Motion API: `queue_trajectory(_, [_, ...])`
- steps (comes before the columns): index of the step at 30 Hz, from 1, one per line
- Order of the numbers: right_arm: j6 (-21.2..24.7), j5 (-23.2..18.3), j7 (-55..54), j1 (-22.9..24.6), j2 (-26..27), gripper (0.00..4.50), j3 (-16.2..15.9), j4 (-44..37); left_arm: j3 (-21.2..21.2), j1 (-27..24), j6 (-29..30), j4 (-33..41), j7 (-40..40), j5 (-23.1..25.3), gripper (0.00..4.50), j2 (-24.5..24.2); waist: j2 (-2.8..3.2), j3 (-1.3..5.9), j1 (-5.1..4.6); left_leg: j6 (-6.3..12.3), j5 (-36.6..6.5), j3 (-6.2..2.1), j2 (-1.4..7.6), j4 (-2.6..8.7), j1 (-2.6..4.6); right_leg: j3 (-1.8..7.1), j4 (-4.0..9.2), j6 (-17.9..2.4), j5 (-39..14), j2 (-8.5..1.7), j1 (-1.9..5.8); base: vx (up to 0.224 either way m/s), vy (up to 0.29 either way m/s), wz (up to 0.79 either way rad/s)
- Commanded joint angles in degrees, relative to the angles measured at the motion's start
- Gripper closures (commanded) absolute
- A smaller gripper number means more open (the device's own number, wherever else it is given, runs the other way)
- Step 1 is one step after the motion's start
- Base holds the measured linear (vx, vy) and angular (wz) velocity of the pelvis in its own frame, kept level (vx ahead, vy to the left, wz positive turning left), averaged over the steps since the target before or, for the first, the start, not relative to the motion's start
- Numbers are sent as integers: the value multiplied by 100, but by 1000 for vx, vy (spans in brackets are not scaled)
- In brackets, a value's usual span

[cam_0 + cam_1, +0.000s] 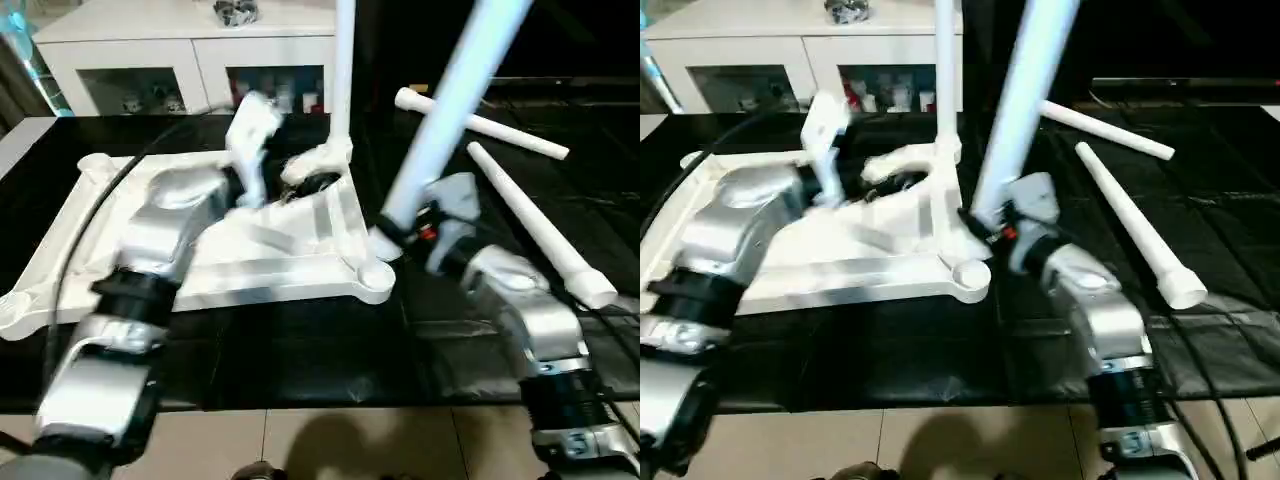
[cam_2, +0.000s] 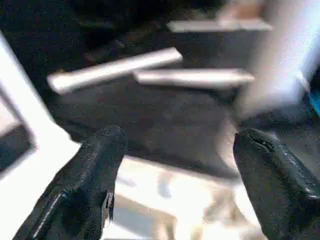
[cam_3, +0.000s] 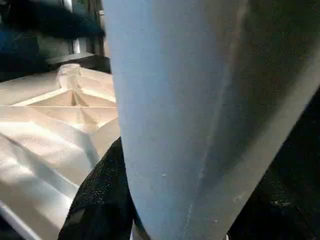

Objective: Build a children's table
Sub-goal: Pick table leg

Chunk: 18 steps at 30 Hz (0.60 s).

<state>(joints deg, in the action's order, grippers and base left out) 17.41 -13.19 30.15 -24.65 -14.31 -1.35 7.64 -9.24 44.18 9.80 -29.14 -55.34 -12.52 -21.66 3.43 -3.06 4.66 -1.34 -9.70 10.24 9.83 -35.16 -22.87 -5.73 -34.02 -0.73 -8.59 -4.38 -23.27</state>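
Note:
The children's table top [image 1: 300,272] lies upside down on the black mat, ribbed side up. One white leg [image 1: 343,70] stands upright in its far right corner socket. My left gripper [image 2: 180,145] is open beside that leg's base, with nothing between its fingers [image 2: 95,165]. A second leg [image 1: 450,100] is tilted over the near right corner socket [image 1: 375,272], its lower end close to the socket. My right gripper [image 1: 395,235] is shut on that leg near its lower end, and the leg [image 3: 200,110] sits between its fingers.
Two loose white legs [image 1: 480,125] [image 1: 530,225] lie on the black mat [image 1: 300,350] to the right of the top. A white cabinet [image 1: 180,60] with glass doors stands behind. Pale floor tiles [image 1: 330,440] run along the mat's near edge.

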Motion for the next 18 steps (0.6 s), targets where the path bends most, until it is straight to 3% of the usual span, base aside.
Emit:
queue_trajectory(1, [-1, -36, -69, 42, -5, 258, 117, -81, -243, -86, -137, -98, -319, 171, 39, -58, 1, 429, -34, -35, -1597, -152, 333, 466, 182, 340, 417, -956, -1743, -467, 262, 0, 0, 0])
queue_trajectory(6, [82, -107, -75, 111, -9, 258, 183, -211, -736, -235, -208, -396, -1053, 475, 28, -230, 19, 417, -34, -110, -1806, -167, 334, 490, 200, 344, 445, -910, -1923, -472, 258, 0, 0, 0])
queue_trajectory(12, [156, -156, -74, 170, -30, 258, 197, -275, -842, -159, 142, -594, -1177, 530, 28, -195, 24, 418, -68, -143, -1862, -167, 338, 491, 205, 344, 425, -1009, -1865, -480, 266, 0, 0, 0])
queue_trajectory(13, [167, -155, -71, 179, -31, 258, 194, -280, -848, -137, 242, -639, -1183, 528, 57, -175, 31, 415, -77, -142, -1902, -166, 333, 492, 202, 342, 433, -1017, -1895, -477, 273, 0, 0, 0])
queue_trajectory(17, [197, -128, -69, 227, -22, 258, 146, -330, -950, -3, 363, -1094, -970, 777, 82, -81, 23, 407, -94, -129, -1938, -170, 319, 487, 198, 335, 456, -1000, -2002, -482, 277, 0, 0, 0])
queue_trajectory(18, [215, -132, -72, 236, -19, 258, 136, -348, -972, 18, 377, -1173, -936, 833, 96, -74, 61, 405, -103, -129, -1972, -179, 314, 486, 207, 331, 465, -974, -2044, -476, 273, 0, 0, 0])
